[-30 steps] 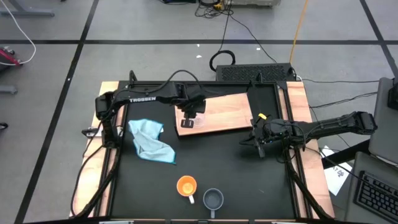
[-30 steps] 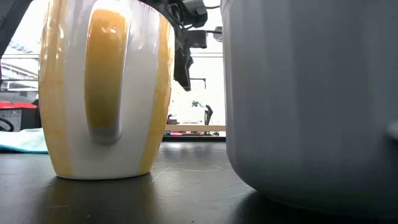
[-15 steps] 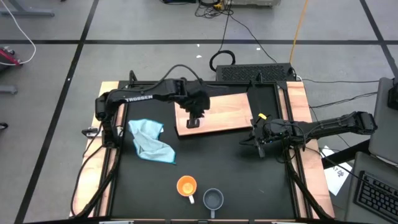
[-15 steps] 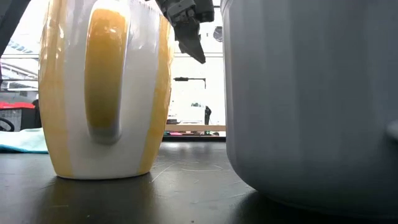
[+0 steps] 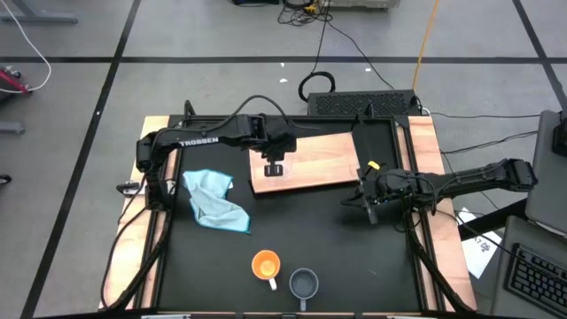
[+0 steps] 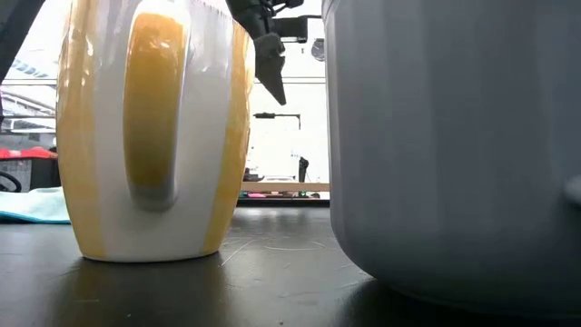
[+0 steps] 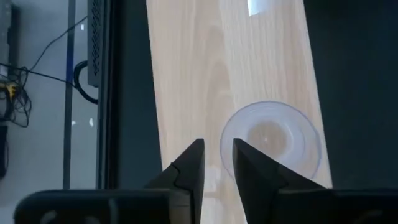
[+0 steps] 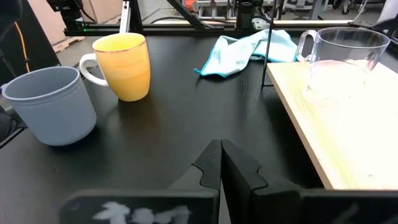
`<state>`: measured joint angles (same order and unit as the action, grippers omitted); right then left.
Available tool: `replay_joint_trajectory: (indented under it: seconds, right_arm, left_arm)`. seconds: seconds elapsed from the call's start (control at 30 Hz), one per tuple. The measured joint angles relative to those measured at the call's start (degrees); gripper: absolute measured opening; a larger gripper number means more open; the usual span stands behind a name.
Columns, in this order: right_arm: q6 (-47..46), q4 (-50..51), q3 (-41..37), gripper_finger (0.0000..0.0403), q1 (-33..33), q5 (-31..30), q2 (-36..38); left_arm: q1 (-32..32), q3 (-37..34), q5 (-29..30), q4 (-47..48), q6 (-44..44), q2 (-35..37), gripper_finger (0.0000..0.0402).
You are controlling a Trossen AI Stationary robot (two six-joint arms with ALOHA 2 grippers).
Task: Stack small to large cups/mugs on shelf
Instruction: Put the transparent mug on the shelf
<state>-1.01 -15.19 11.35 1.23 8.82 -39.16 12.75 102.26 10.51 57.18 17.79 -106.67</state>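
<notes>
The tiny clear glass cup [image 7: 273, 146] stands upright on its base on the light-wood shelf [image 5: 323, 164], near the shelf's left end; it also shows in the right wrist view [image 8: 345, 53]. My left gripper [image 7: 217, 158] hangs above the shelf beside this cup, fingers pointing down with a narrow gap, touching nothing. The orange mug [image 5: 265, 265] and the grey-blue mug [image 5: 304, 283] stand side by side on the black table near its near edge. My right gripper [image 5: 368, 206] rests shut, low at the table's right side, off the shelf's right end.
A light blue cloth [image 5: 213, 202] lies crumpled on the table's left side, to the left of the shelf. Pale wooden rails [image 5: 159, 221] run along both sides of the table. Bare black table lies between the shelf and the two mugs.
My left gripper has risen from low over the glass cup to higher above the shelf, shifting a little toward the far edge. The cup stays standing on the shelf.
</notes>
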Motion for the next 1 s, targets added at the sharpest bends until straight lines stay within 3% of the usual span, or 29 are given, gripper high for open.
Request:
replay_joint_trajectory:
  seconds: [0.2,0.47,0.8,1.0]
  right_arm:
    - [0.2,-0.9,0.0,0.0000,0.0,0.0,0.0]
    - [0.2,-1.1,0.0,0.0000,0.0,0.0,0.0]
    - [0.2,-1.3,0.0,0.0000,0.0,0.0,0.0]
    - [0.2,-4.5,0.0,0.0000,0.0,0.0,0.0]
  left_arm:
    - [0.8,0.1,0.2,-1.4,-3.5,2.6,0.0009]
    - [0.6,-5.5,-3.5,-9.7,-6.1,19.0,0.0002]
    - [-5.2,-37.0,-0.6,-32.7,-11.5,47.2,0.0001]
    - [-7.9,-56.4,1.5,-45.0,-15.6,59.3,0.0001]
